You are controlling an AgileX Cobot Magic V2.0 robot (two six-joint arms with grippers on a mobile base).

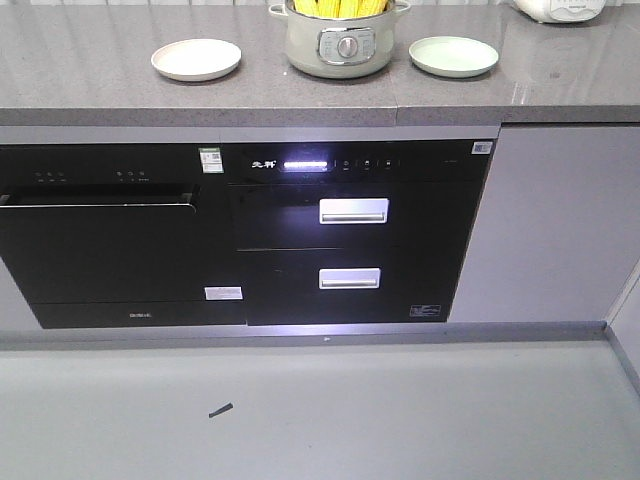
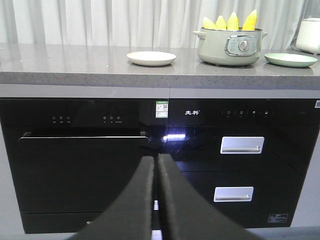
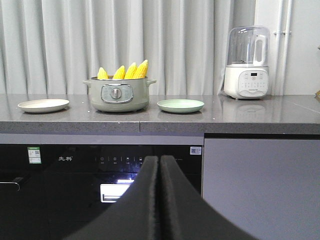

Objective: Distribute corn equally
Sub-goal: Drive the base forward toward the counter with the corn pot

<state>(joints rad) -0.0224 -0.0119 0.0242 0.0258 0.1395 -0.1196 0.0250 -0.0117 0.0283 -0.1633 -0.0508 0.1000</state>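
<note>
Looking across the grey table [image 1: 100, 95], we see the corn [image 3: 125, 71] standing upright in a grey-green pot [image 3: 119, 95], with 4 yellow cobs poking their tips above the rim. All the corn we can see is in that pot. The pot sits between 2 plates, a cream plate [image 3: 43, 105] on its left and a green plate [image 3: 180, 105] on its right. Each plate is near the pot without touching it.

Farther right on the table, well apart from the green plate, a white blender [image 3: 246, 65] stands before the pale curtain [image 3: 50, 45].

Our left fingers [image 2: 151, 170] are pressed together along their length and grip nothing. They sit low, in front of the black appliance [image 2: 80, 165] under the table, well away from the pot. Our right fingers [image 3: 154, 170] are likewise closed against each other and carry nothing, level with the appliance's lit control strip [image 1: 305, 164]. Below that strip, 2 drawers show silver handles [image 1: 353, 210].
</note>
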